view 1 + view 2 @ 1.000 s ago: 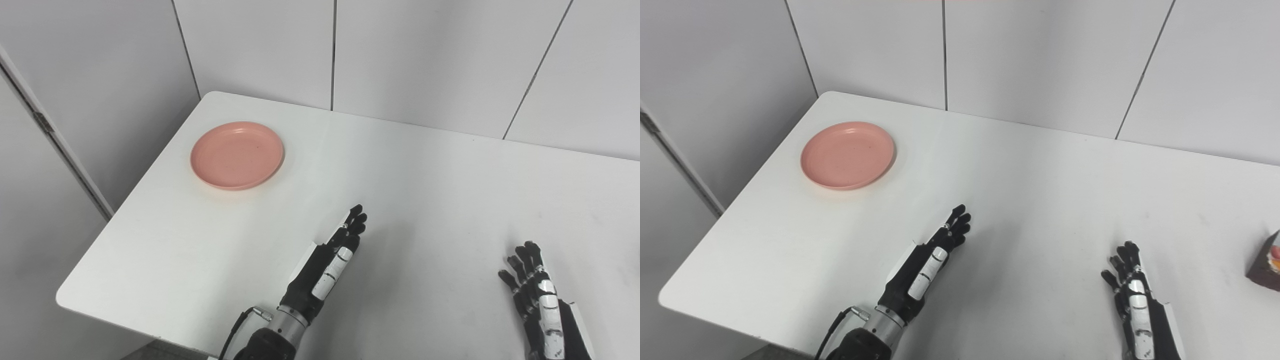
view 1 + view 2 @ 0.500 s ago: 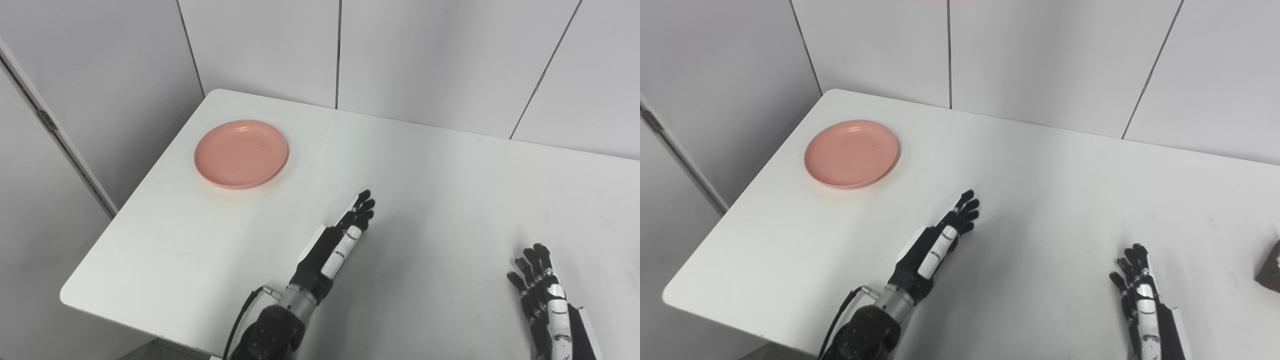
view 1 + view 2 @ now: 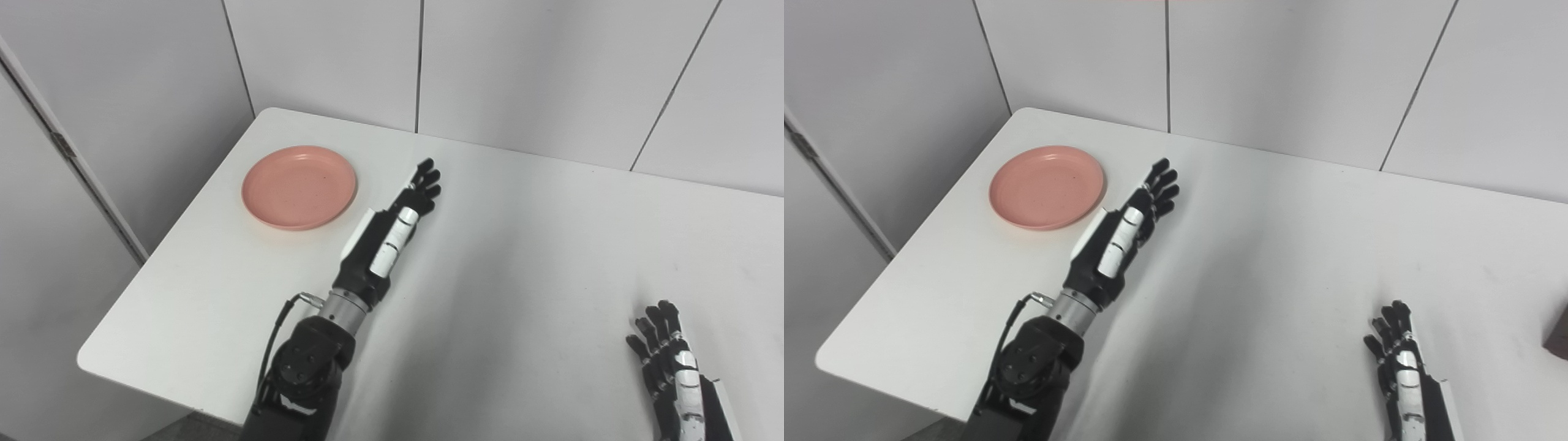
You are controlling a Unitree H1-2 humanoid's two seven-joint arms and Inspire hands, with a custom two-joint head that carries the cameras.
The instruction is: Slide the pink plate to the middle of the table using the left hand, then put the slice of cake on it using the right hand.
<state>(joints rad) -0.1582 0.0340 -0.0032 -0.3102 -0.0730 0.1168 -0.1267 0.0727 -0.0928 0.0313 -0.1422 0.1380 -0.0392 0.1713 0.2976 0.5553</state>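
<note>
Left hand (image 3: pixel 392 229) advanced beside pink plate (image 3: pixel 299 187), fingers released | plate flat, round | right hand (image 3: pixel 674 373) released

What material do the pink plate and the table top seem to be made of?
Pink plate: probably matte plastic or melamine; even colour, faint specks, soft low rim, no glaze shine. Table top: likely smooth white laminate; uniform surface, rounded corner, dull reflections, a few scuffs.

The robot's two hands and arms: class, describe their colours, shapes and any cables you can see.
The left hand has slim black fingers, white panels along its back, a silver ringed wrist, a bulky black forearm joint and a thin black cable looping beside it. The right hand is black with white panels too.
</note>
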